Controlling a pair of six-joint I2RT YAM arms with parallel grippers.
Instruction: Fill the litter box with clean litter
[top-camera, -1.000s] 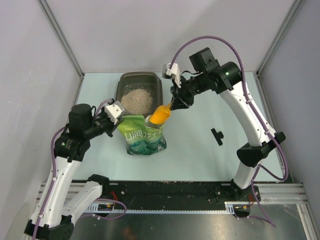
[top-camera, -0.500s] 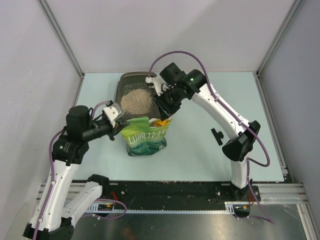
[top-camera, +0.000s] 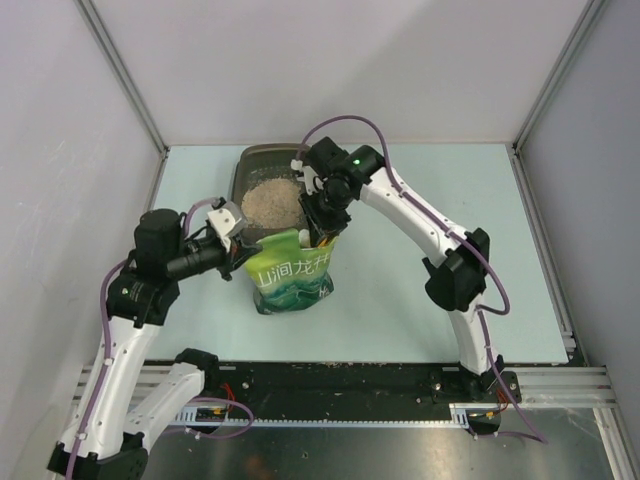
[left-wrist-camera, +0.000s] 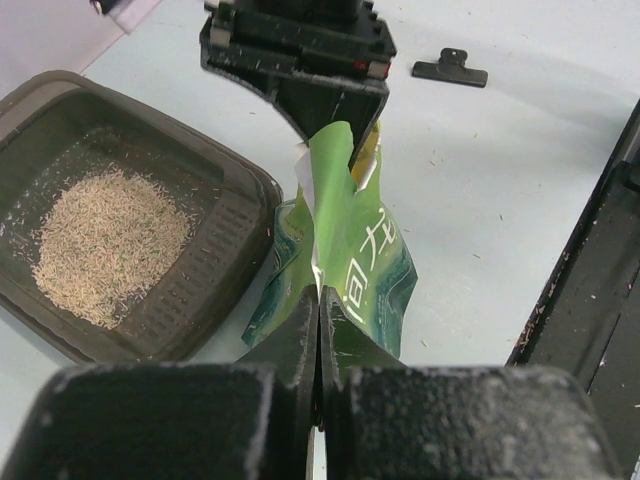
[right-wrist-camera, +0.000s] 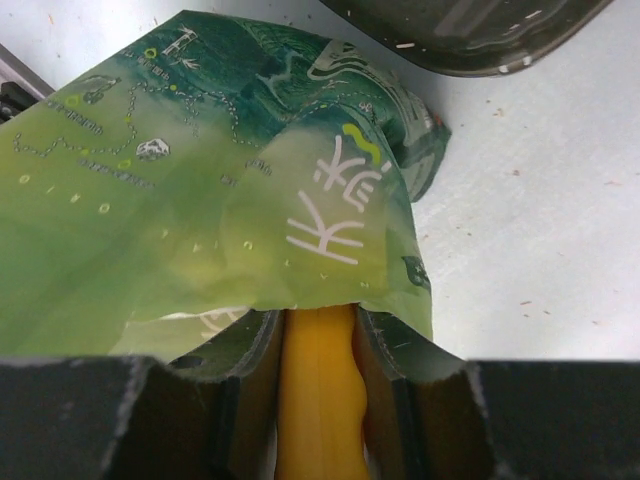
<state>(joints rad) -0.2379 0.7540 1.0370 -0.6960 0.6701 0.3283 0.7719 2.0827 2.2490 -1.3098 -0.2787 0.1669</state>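
Note:
The litter box (top-camera: 243, 163) is a dark tray at the back, holding a pile of pale clean litter (top-camera: 271, 203), which also shows in the left wrist view (left-wrist-camera: 105, 245). In front of it stands a green pouch (top-camera: 292, 276). My left gripper (top-camera: 243, 252) is shut on the pouch's left top edge (left-wrist-camera: 335, 210). My right gripper (top-camera: 322, 228) is shut on the orange scoop's handle (right-wrist-camera: 318, 400). It points down into the pouch's mouth (right-wrist-camera: 200, 200), and the scoop's head is hidden inside.
A black clip (top-camera: 434, 270) lies on the pale table to the right of the pouch. The litter box's near rim (left-wrist-camera: 215, 250) sits close behind the pouch. Grey walls enclose the table on three sides.
My right arm swung left from above the pouch's right side and dipped the scoop into the pouch, hiding its orange head. My left gripper kept its hold on the pouch.

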